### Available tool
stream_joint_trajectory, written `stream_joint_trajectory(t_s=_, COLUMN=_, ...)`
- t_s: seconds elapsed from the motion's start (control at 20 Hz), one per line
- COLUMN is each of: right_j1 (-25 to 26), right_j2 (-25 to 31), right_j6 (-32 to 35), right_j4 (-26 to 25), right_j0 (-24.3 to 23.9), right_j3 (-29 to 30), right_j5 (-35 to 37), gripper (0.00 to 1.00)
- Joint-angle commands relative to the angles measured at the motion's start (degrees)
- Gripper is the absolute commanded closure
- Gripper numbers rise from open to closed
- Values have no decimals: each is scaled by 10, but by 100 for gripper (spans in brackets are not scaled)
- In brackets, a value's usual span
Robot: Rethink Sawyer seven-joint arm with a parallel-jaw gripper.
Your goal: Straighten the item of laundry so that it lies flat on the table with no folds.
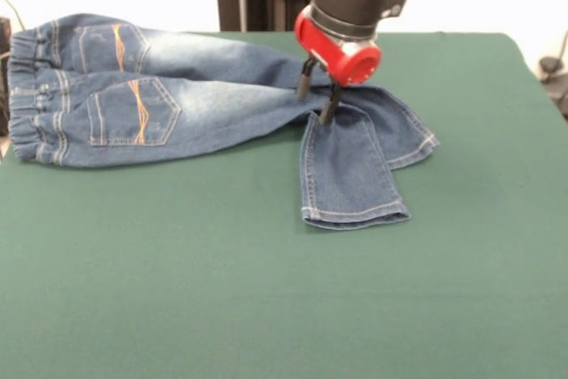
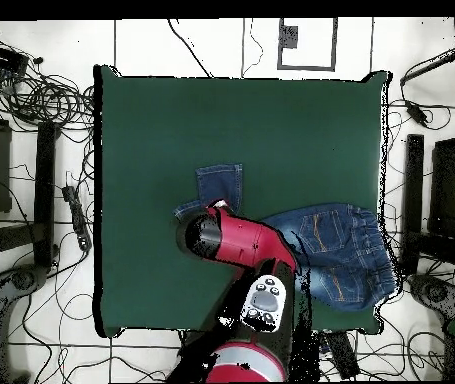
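Observation:
The item of laundry (image 1: 204, 104), a small pair of blue jeans, lies across the far part of the green table (image 1: 266, 308). Its gathered waistband is at the left edge and its pocket side faces up. The legs run to the right, where one leg end (image 1: 351, 175) is bent toward the near side and the other (image 1: 410, 135) angles off to the right. My gripper (image 1: 318, 97) stands open at that bend, its black fingertips (image 1: 304, 84) down on the denim. From overhead, the jeans (image 2: 336, 250) and the bent leg end (image 2: 218, 185) show, while the red arm (image 2: 236, 240) hides the gripper.
The waistband (image 1: 31, 95) reaches the table's left edge in the front view. Cables (image 2: 41, 95) and dark stands (image 2: 441, 200) lie on the floor around the table (image 2: 171, 120).

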Motion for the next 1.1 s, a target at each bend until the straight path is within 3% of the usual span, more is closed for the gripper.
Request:
stream_joint_trajectory(t_s=0.05, right_j1=12, right_j2=64, right_j6=42, right_j4=-5, right_j0=22, right_j3=43, right_j5=14, gripper=0)
stream_joint_trajectory(t_s=0.75, right_j1=25, right_j2=49, right_j6=88, right_j4=19, right_j0=66, right_j3=50, right_j5=-1, gripper=0)
stream_joint_trajectory(t_s=1.1, right_j1=50, right_j2=92, right_j6=110, right_j4=51, right_j0=54, right_j3=60, right_j5=-52, gripper=0)
